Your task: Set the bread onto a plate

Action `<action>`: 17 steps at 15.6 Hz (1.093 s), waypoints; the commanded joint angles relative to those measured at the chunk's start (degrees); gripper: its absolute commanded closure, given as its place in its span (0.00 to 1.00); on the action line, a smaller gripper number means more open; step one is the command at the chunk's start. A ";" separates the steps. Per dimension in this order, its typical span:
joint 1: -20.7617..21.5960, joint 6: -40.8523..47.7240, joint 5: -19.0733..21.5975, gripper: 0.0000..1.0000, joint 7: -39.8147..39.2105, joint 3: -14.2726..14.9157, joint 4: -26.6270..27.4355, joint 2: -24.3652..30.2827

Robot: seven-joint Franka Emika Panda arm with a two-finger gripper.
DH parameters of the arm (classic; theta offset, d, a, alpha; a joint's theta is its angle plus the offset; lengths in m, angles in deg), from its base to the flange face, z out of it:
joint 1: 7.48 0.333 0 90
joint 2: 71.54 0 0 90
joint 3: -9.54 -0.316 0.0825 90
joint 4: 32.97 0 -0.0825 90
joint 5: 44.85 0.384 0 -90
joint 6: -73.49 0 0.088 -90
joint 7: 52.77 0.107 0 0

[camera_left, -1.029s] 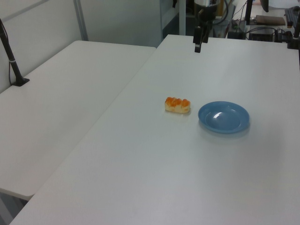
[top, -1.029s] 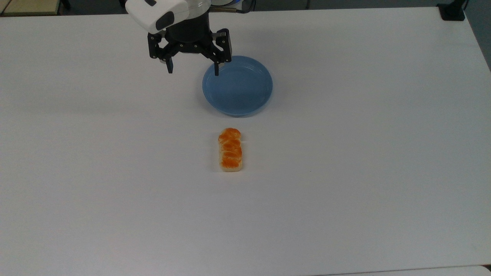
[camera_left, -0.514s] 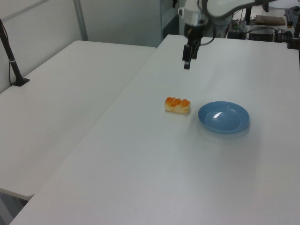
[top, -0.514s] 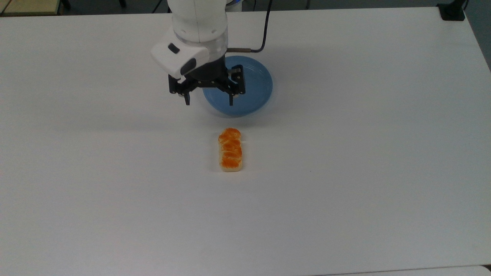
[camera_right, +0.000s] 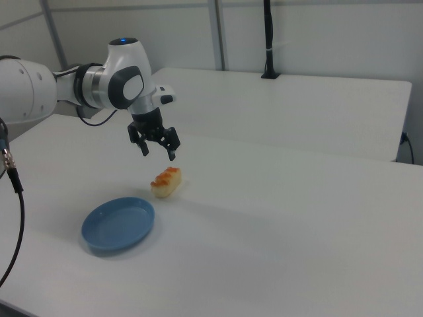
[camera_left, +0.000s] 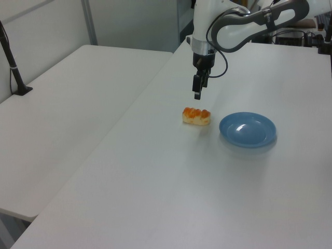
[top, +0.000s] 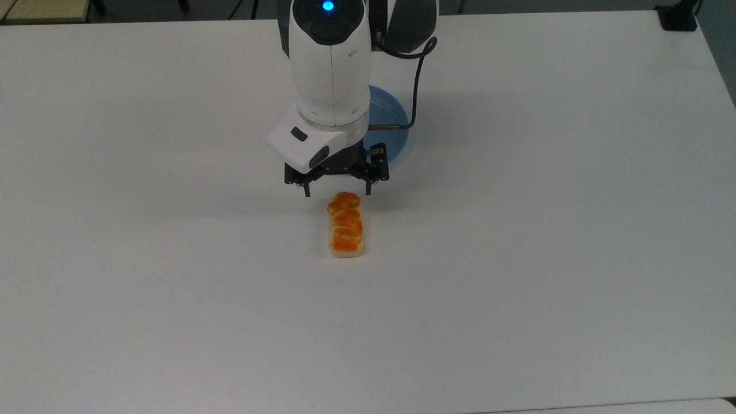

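Bread (top: 345,225), one loaf with orange-brown top, lying flat on the white counter (top: 517,259), just beside but apart from the light-blue plate (camera_left: 247,129). Gripper (top: 337,192) hanging above the loaf's end nearest the plate, fingers (camera_right: 172,156) spread wide and holding nothing, clear of the bread.

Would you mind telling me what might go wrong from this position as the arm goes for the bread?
The open claw hangs above the bread's plate-side end, not its middle. Closing there could pinch only the end lobe, so the loaf may tilt or slip out.

In the top view the arm covers much of the plate, which lies close to the loaf; the carry is short, and a low or tilted loaf might clip the raised rim.
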 commanded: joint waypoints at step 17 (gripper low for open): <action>-2.75 13.20 -0.55 0.00 -0.77 3.06 0.66 12.83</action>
